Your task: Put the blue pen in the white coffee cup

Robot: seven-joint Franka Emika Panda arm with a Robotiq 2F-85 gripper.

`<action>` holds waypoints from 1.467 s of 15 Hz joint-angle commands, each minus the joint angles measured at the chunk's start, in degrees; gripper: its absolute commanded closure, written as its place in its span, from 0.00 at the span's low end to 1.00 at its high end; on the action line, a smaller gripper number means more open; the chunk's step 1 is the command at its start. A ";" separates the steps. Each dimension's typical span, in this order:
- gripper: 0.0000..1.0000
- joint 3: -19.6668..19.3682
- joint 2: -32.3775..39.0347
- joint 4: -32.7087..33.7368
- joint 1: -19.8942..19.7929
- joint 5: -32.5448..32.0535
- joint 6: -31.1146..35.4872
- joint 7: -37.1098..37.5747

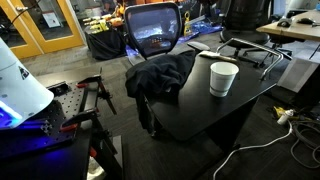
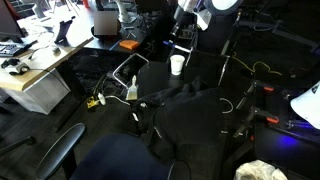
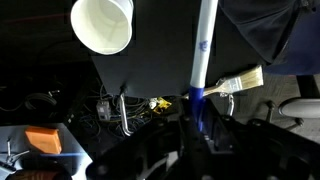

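Dim room on my feeds, everything soft and grainy, blue glow [image 1: 10,118] low at the edge (I see it in both exterior views), pale sheen on the table [image 1: 200,110], wrist view darkest, cup [image 3: 102,25] and pen [image 3: 203,50] glaring white.

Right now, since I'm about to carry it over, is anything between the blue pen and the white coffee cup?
Nothing visible. In the wrist view only bare black table separates the blue pen, held in the gripper, from the white coffee cup, whose mouth looks open. The paintbrush lies on the pen's other side.
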 commanded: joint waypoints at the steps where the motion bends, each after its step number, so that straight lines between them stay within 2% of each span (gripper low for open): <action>1: 0.83 0.65 -0.02 0.06 -0.66 -0.27 -0.11 0.18; 2: 0.96 0.66 0.00 0.07 -0.66 -0.27 -0.11 0.18; 6: 0.96 -4.82 0.37 -0.37 2.83 -10.82 4.27 14.82; 9: 0.96 -11.66 0.78 0.13 7.13 -21.44 6.34 28.64; 11: 0.96 -16.67 1.20 1.03 10.64 -28.98 6.35 37.81; 14: 0.96 -22.10 1.70 2.39 15.10 -40.40 4.51 51.51; 18: 0.96 -25.86 2.28 3.69 19.45 -53.61 2.09 68.42; 22: 0.96 -27.78 3.49 5.68 23.13 -64.34 -3.61 83.98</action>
